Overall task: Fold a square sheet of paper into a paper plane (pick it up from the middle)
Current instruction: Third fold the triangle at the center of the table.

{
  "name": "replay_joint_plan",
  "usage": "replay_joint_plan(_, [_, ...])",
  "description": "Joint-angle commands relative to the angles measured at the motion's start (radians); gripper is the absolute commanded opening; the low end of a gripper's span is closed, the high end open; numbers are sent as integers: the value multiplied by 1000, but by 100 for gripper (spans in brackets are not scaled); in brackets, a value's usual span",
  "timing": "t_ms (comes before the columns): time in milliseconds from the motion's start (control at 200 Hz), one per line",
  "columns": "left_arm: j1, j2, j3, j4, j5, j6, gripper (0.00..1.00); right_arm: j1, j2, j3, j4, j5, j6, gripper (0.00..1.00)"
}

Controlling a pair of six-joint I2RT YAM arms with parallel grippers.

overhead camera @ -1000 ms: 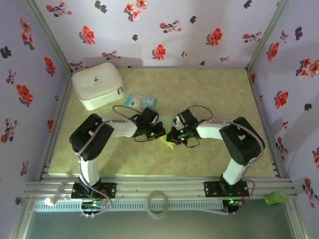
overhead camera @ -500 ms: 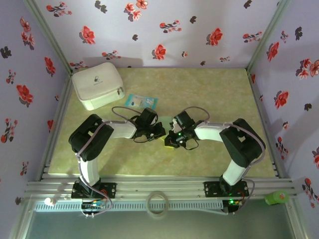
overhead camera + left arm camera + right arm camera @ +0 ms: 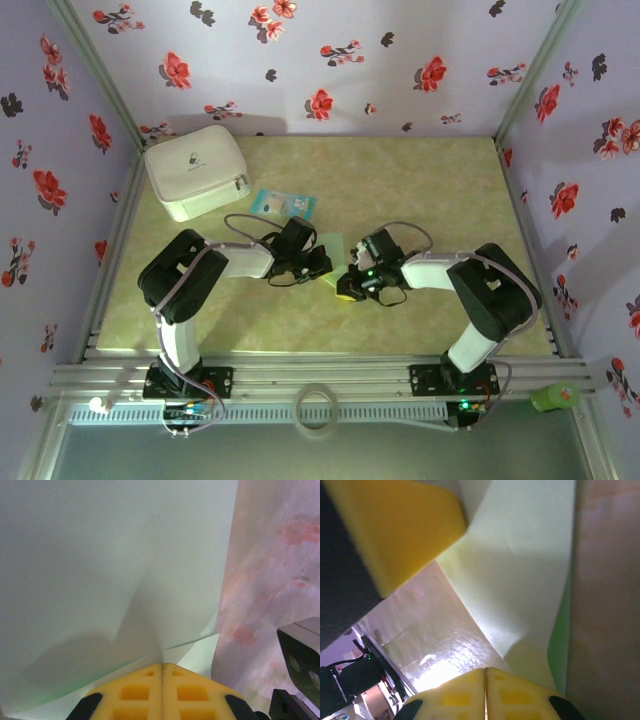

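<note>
Left pincer (image 3: 162,666) and right pincer (image 3: 485,670) each clamp, yellow pads pressed together, on the thin pale mint-green paper sheet (image 3: 100,555).

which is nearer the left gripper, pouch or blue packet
The small blue-and-white packet, lying just behind the left gripper; the white pouch sits farther off, back left.

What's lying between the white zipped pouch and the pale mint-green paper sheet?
A small blue-and-white packet lies flat between the white zipped pouch and the pale mint-green paper sheet, in the top view.
</note>
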Motion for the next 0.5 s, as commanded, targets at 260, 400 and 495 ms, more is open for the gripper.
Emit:
replay_joint_plan(260, [8,30,-40,-90,-49,23,0,-2,71,107,-13,53,44,7])
replay_joint_plan(400, [9,28,-39,-88,-51,22,0,-13,110,103,-48,94,22,7])
replay_joint_plan(495, [10,27,-40,-90,-51,23,0,-17,126,59,-33,90,18,7])
